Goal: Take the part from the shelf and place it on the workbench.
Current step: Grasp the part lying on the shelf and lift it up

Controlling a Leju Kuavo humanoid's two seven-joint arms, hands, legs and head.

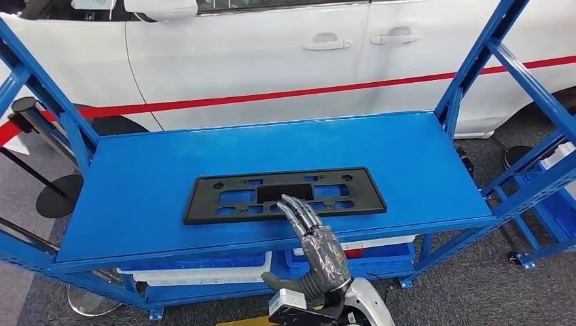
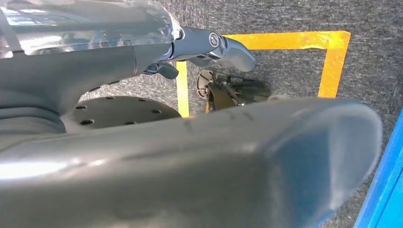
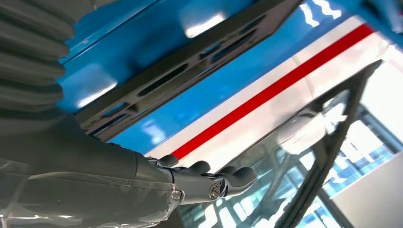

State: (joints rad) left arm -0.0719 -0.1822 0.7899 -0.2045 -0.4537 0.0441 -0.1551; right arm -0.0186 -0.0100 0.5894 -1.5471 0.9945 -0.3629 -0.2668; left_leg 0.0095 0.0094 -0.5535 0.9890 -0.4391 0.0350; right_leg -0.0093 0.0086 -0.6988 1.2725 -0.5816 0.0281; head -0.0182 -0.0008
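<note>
One flat black part (image 1: 285, 195), a long frame pierced with rectangular cut-outs, lies on the blue shelf (image 1: 170, 170), nearer its front edge than its back and roughly centred. The right hand (image 1: 316, 244) reaches up over the shelf's front edge near the part's right-of-centre portion; its fingers (image 1: 295, 209) are stretched out and loosely apart, the tips over the part's near edge, and it grasps nothing, though whether the tips touch the part I cannot tell. In the right wrist view the same part (image 3: 180, 76) lies to the side of the outstretched fingers. The left hand (image 2: 209, 47) hangs over grey carpet marked with yellow tape (image 2: 332, 61), fingers extended and holding nothing. Below the top shelf sit blue and white bins (image 1: 204, 268). Behind the shelf stands one white car (image 1: 272, 47) with a red barrier belt stretched in front of it, and black stanchion bases (image 1: 58, 195) rest on the grey floor at the left.
</note>
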